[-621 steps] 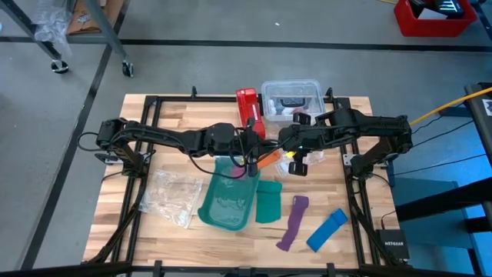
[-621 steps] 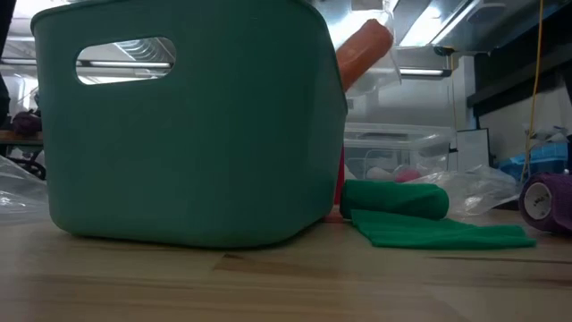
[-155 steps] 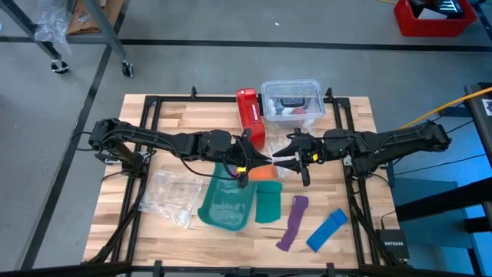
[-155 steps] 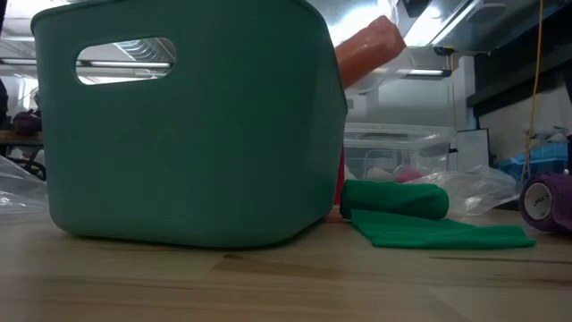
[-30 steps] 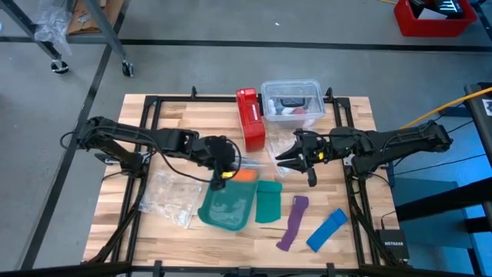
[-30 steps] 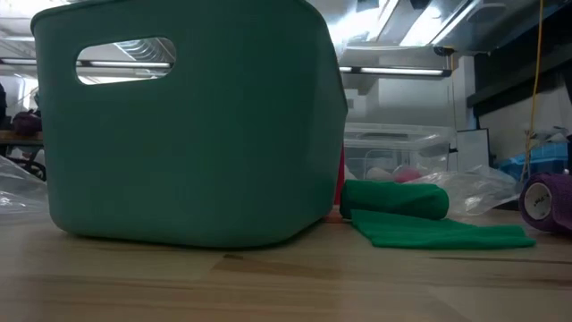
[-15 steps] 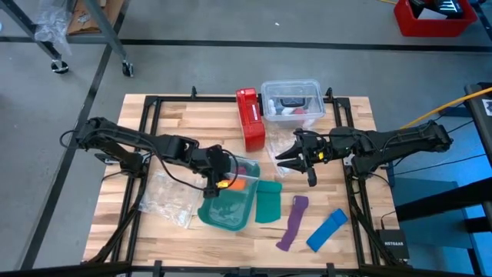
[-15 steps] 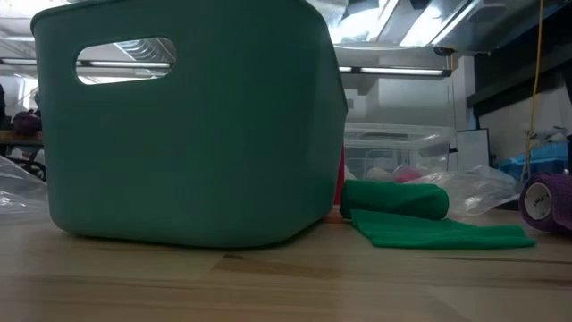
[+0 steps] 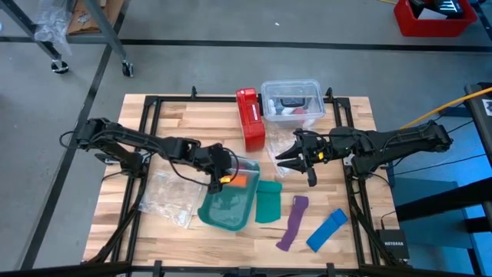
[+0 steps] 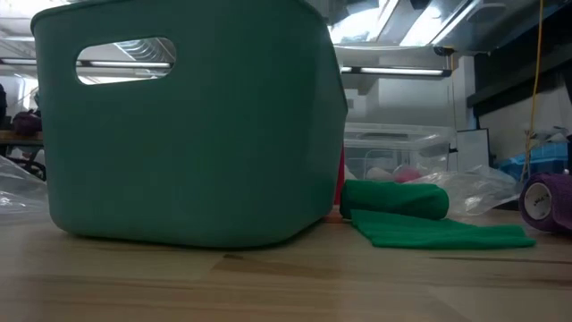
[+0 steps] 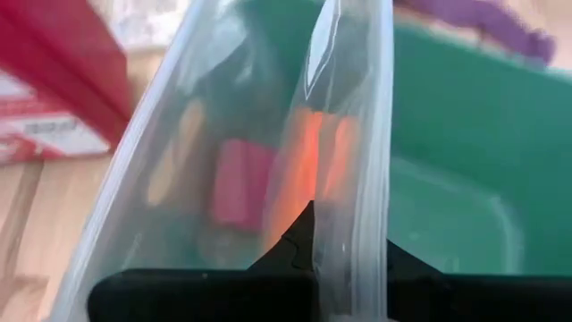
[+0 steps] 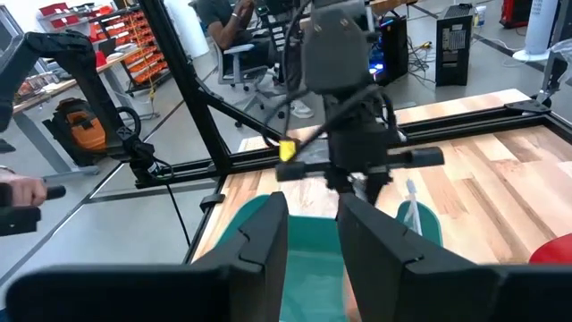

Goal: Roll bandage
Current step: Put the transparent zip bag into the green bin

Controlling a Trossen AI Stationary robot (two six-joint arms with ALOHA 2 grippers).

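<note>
Above the green plastic bin's (image 9: 223, 209) 12 o'clock rim, left claw (image 9: 225, 178) clenched on clear plastic bag (image 11: 295, 152) containing orange fabric bandage (image 9: 238, 181); long axis runs 9-to-3 o'clock. Right claw (image 9: 281, 159) released, empty.

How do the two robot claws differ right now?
The left claw is shut, pinching a clear plastic bag with the small orange fabric bandage inside; the right claw is open and empty. The left claw hangs over the teal plastic bin; the right claw hovers over the wooden table, off to the bin's side. Both are dark, two-fingered, and point toward each other.
</note>
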